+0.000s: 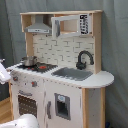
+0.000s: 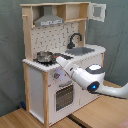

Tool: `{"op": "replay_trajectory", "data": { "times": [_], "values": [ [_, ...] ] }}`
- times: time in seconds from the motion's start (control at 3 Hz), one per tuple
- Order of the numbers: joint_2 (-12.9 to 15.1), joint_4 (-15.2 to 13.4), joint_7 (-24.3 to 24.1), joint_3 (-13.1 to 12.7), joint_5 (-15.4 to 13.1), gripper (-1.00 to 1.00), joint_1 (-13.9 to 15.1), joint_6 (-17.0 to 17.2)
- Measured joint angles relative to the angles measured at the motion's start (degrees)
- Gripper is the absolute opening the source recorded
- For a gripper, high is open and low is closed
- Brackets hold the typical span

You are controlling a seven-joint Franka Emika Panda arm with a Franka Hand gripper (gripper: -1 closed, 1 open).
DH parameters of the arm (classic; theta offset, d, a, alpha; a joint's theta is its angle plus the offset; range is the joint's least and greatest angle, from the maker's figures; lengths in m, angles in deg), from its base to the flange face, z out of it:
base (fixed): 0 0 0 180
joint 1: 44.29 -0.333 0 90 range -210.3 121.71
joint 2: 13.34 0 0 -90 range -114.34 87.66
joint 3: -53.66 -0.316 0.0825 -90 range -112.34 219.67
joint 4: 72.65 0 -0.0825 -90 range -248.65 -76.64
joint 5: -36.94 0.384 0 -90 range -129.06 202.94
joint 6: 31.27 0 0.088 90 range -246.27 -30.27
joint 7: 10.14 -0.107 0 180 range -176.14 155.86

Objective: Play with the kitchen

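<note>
The toy kitchen is white and light wood, with a grey hood, black faucet, sink and oven door. A metal pot stands on the stovetop. In the second exterior view my gripper reaches low over the stove's front edge, just right of the pot. In the first exterior view only a white part of the arm shows at the left edge. The microwave cabinet door stands swung open.
My white arm stretches from the second exterior view's lower right across the front of the counter. A grey curtain hangs behind the kitchen. The floor is wood. A white rounded shape sits at the first exterior view's bottom left.
</note>
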Motion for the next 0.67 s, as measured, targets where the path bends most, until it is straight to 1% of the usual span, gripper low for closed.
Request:
{"op": "replay_trajectory", "data": {
  "times": [0.67],
  "values": [
    [0.0, -7.3, -5.0, -3.1, -0.2, 1.00, -4.3, -5.6]
  ]
}}
